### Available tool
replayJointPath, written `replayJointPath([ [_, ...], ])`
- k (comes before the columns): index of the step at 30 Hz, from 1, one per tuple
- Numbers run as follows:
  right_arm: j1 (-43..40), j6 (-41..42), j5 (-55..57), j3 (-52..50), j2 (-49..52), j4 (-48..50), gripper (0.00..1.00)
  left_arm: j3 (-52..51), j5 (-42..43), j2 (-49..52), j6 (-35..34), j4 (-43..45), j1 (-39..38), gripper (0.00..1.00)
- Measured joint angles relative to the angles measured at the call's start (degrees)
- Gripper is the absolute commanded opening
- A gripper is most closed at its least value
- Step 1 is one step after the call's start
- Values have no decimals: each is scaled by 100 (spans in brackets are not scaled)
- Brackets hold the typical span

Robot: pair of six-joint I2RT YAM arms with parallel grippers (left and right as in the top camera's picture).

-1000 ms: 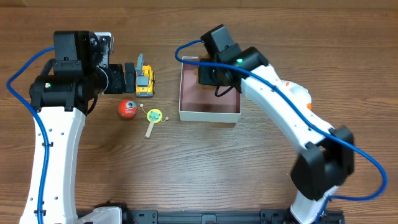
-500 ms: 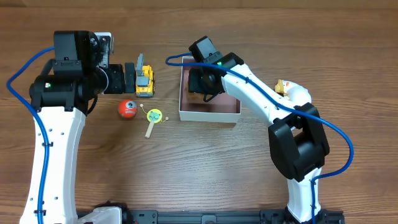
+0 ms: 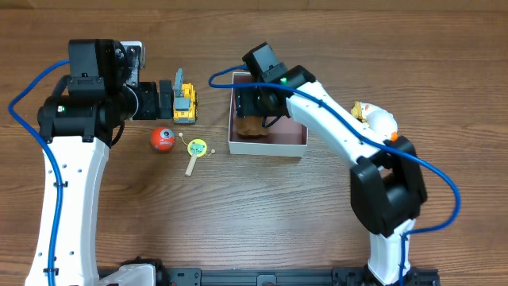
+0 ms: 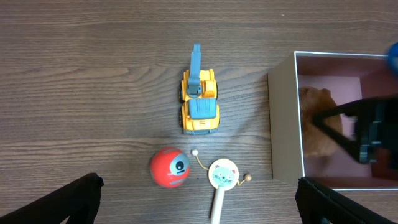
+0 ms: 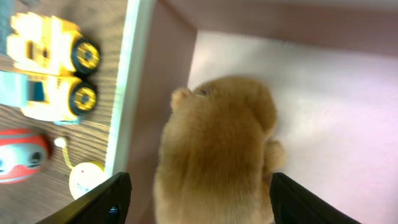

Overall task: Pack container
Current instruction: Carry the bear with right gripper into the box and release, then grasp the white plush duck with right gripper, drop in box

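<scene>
The container (image 3: 270,146), a shallow white-walled box with a pink inside (image 5: 323,93), sits at the table's middle. A brown plush toy (image 3: 249,126) lies on its floor against the left wall. My right gripper (image 5: 202,202) hangs open just above the plush (image 5: 217,149), one finger on each side and neither gripping it. My left gripper (image 4: 199,208) is wide open with nothing in it, above the wood left of the box. A yellow toy truck (image 4: 199,102), a red ball (image 4: 169,168) and a cat-face rattle (image 4: 222,177) lie under it.
The truck (image 3: 185,104), ball (image 3: 163,137) and rattle (image 3: 195,151) lie in a cluster just left of the container's wall (image 4: 283,124). A small yellow-and-white thing (image 3: 371,115) shows beside the right arm, partly hidden.
My right gripper has opened and let go of the brown plush, which now lies in the container. The right arm lowered into the box. The left arm has not moved.
</scene>
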Motion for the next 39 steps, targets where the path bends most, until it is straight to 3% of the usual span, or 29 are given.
replayJointPath([
  [5, -238, -83, 599, 13, -1165, -382, 86, 0, 0, 0, -2, 0, 0, 100],
  [8, -890, -105, 1182, 114, -1853, -894, 100, 0, 0, 0, -2, 0, 0, 100],
  [16, -3493, -542, 1137, -229, -1534, -1447, 100, 0, 0, 0, -2, -2, 0, 100],
  [24, -4116, -1019, 577, -1547, -949, -914, 99, 0, 0, 0, -2, 0, 0, 100],
  [26, -4109, -1082, 422, -1849, -949, -695, 91, 0, 0, 0, -2, 0, 0, 100],
  [27, -4092, -1126, 385, -1985, -951, -560, 81, 0, 0, 0, -2, -4, 0, 100],
  [30, -4076, -1143, 238, -2457, -951, -240, 34, 0, 0, -2, -2, -2, 0, 100],
  [31, -4076, -1145, 181, -2509, -951, -208, 24, 0, 0, 0, -2, 0, 0, 100],
  [33, -4076, -1143, 63, -2527, -951, -166, 13, 0, 0, 0, -2, -2, 0, 100],
  [39, -3956, -1123, -404, -1958, -1073, -1235, 8, 0, 0, 0, -2, -2, 0, 100],
])
